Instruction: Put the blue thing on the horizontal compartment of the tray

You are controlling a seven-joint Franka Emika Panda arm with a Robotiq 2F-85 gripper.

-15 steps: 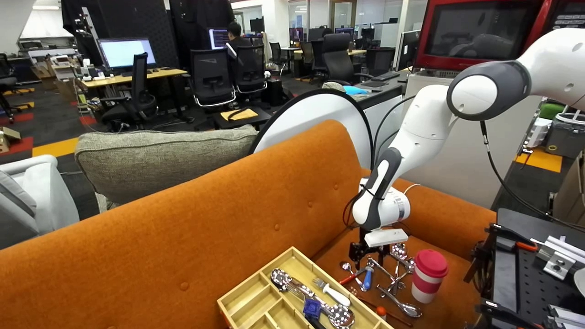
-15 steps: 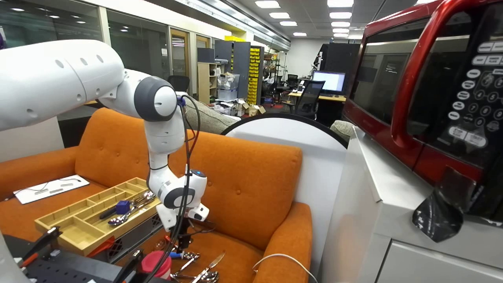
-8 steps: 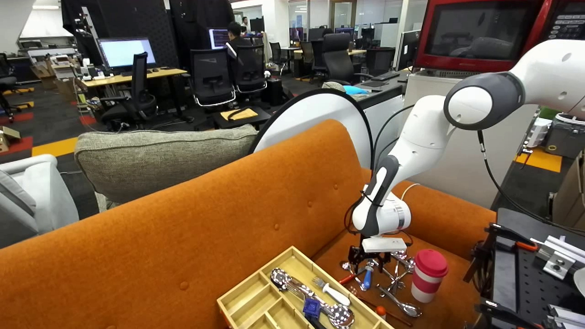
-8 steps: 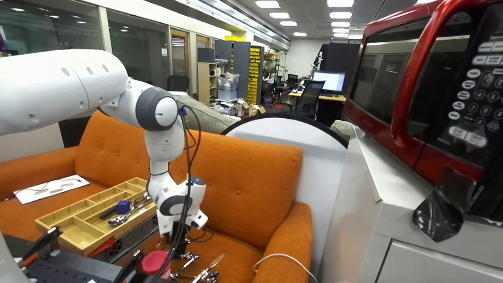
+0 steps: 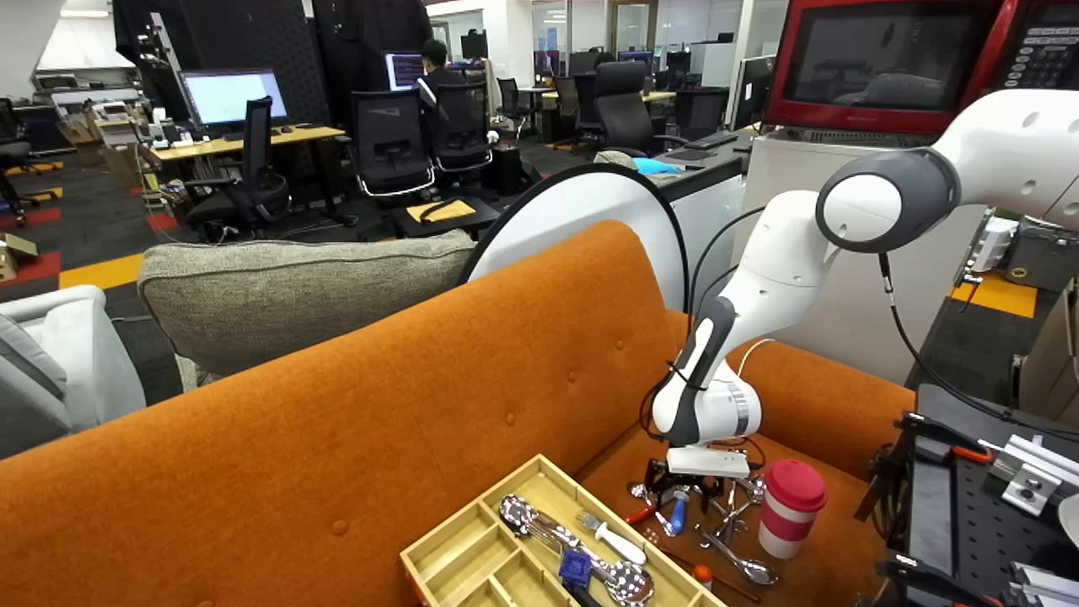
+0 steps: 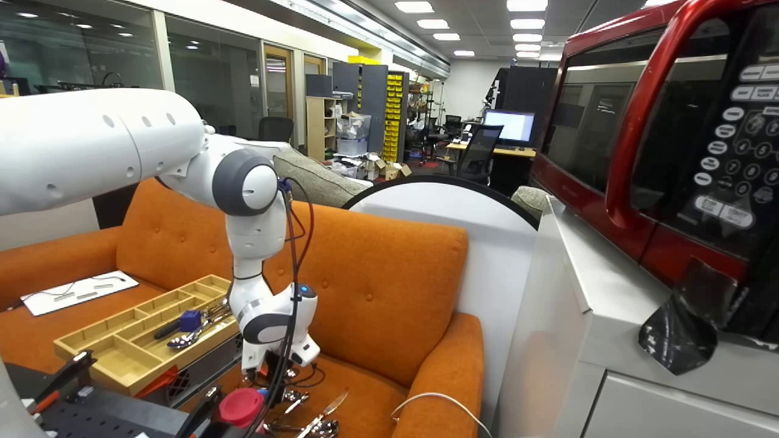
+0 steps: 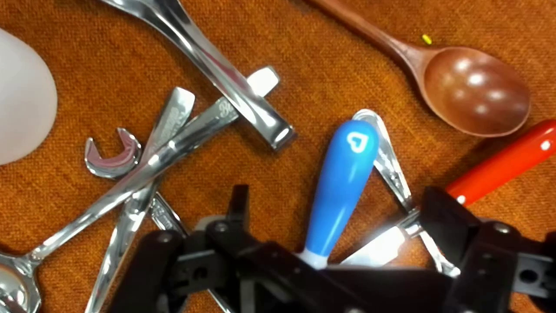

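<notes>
The blue thing is a utensil with a glossy blue handle (image 7: 341, 191), lying on the orange sofa seat; it also shows in both exterior views (image 5: 679, 514) (image 6: 263, 392). My gripper (image 7: 341, 204) is open just above it, with the handle between the spread fingers and a gap on each side. The utensil's head is hidden under the gripper. In both exterior views the gripper (image 5: 687, 497) points down among loose cutlery. The pale yellow tray (image 5: 447, 582) lies beside it. A short compartment (image 6: 125, 365) at one tray end looks like the horizontal one.
A red-handled knife (image 7: 504, 163) lies by one finger, and a wooden spoon (image 7: 473, 87) beyond. Crossed metal cutlery (image 7: 173, 148) lies on the other side. A pink and white cup (image 5: 784, 535) stands close. The tray holds metal cutlery and a dark blue cube (image 5: 576, 569).
The arm has come down, lowering the open gripper closer to the blue-handled utensil. The tray, cup and cutlery have not moved.
</notes>
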